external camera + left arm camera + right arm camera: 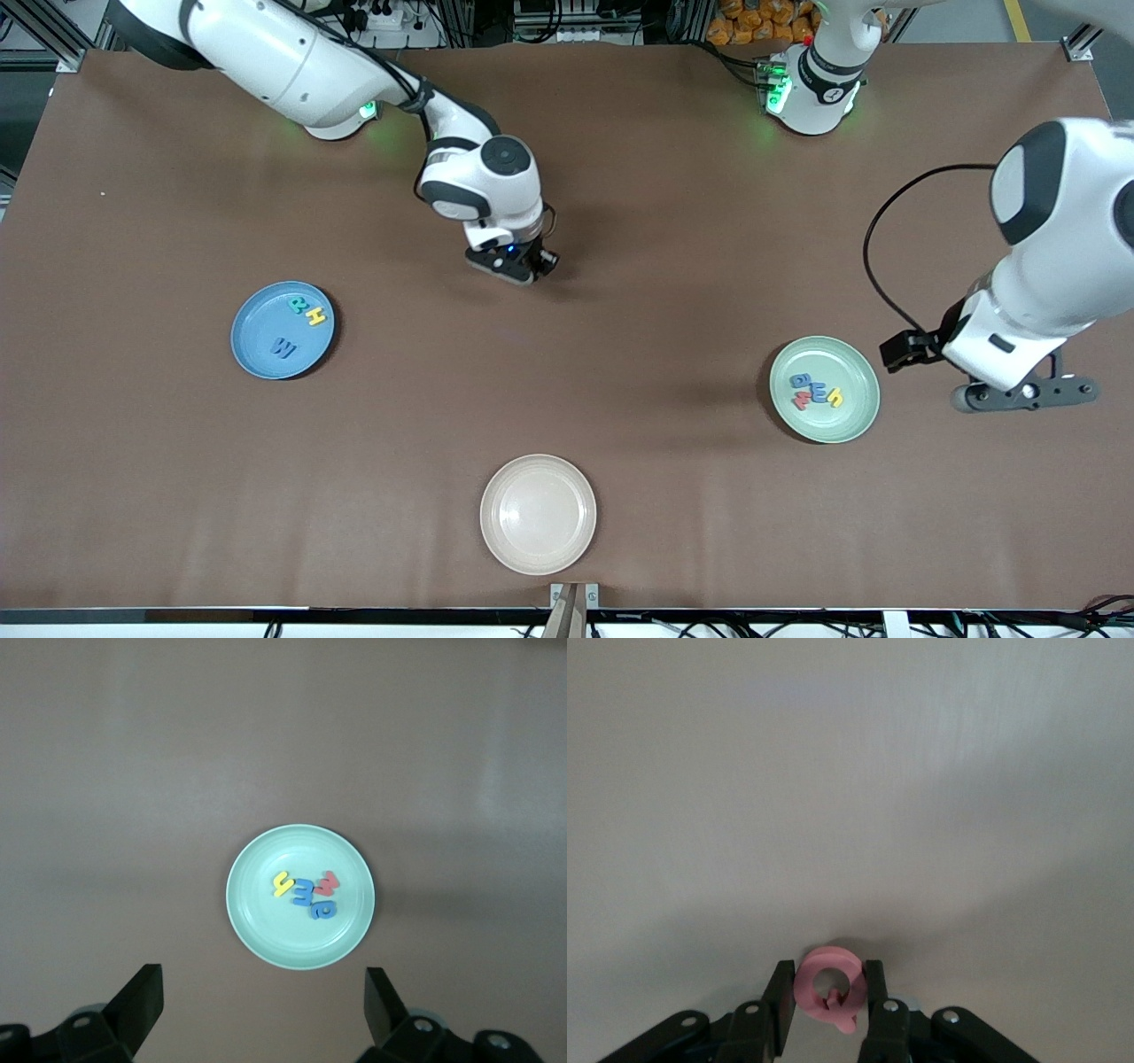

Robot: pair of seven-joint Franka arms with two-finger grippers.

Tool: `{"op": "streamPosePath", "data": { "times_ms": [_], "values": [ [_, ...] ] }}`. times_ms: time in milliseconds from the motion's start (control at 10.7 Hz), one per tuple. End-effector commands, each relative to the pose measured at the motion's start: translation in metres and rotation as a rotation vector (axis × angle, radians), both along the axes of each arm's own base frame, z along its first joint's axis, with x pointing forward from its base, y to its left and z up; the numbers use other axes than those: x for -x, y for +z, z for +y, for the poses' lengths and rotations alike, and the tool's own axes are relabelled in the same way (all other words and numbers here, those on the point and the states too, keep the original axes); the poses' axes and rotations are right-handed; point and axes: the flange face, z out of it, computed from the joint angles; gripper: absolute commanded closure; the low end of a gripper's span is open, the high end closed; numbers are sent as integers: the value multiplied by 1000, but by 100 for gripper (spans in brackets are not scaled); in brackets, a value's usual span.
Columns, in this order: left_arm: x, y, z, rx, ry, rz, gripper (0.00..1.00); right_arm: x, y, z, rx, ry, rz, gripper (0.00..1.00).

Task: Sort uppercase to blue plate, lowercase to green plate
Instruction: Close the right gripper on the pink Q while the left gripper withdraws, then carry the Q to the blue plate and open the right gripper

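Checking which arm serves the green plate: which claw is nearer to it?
Left. The left claw hangs open right beside the green plate; the right claw is mid-table, shut on the pink Q.

It was a robotics lab: two white arms stood bolted along one edge of a brown-covered table (620, 177), with aluminium framing, cables and power strips just past that edge.

In the front view, the right gripper (514, 266) hides its pink Q (829, 986).
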Motion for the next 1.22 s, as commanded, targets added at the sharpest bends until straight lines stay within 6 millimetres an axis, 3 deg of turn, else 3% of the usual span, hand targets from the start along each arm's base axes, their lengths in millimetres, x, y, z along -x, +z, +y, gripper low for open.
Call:
{"op": "streamPosePath", "data": {
  "times_ms": [0,187,468,749,936,1123],
  "values": [
    [9,21,1,20,12,21,0,-40,35,-37,28,-74,-88,100],
    [13,41,3,18,17,21,0,-62,31,-75,118,-73,-71,100],
    [17,42,3,13,24,47,0,-92,29,-151,282,-28,19,100],
    [25,45,1,46,33,117,0,-99,44,-208,495,67,145,100],
    [28,43,3,43,36,142,0,-98,53,-233,607,85,223,100],
    [30,52,22,86,75,142,0,-105,63,-252,682,75,264,100]
  ]
}}
